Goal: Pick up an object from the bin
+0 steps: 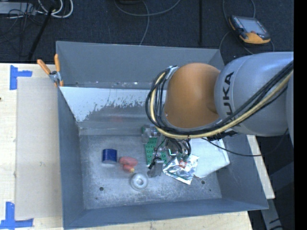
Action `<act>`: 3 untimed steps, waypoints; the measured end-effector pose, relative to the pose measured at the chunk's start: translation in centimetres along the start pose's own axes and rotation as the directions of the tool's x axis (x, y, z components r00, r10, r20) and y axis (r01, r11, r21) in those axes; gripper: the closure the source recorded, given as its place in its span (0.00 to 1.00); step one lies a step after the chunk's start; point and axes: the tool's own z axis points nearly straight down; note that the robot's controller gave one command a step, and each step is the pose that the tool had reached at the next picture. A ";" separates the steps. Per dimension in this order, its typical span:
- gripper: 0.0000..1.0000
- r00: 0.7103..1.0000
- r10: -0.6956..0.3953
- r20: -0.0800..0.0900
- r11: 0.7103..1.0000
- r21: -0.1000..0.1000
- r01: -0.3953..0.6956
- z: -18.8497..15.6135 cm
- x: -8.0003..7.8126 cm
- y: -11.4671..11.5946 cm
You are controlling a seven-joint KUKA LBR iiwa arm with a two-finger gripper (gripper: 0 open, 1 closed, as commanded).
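Note:
My gripper (154, 167) reaches down under the orange wrist cover to the middle of the bin floor. Just to its right lies a crinkled silver foil packet (183, 169) with red print. A small clear round cap (139, 181) sits on the floor just left of and below the gripper's tip. A small red-pink lump (127, 163) lies to its left, and a blue cylinder (109, 155) lies a little farther left. I see nothing held in the gripper.
A white sheet or bag (212, 157) lies at the right of the bin floor, partly under the arm and beneath the foil packet. The arm and its cables cover the bin's upper right.

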 end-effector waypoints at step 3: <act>1.00 1.000 0.011 0.015 1.000 -0.002 -0.011 -3.5 1.5 1.5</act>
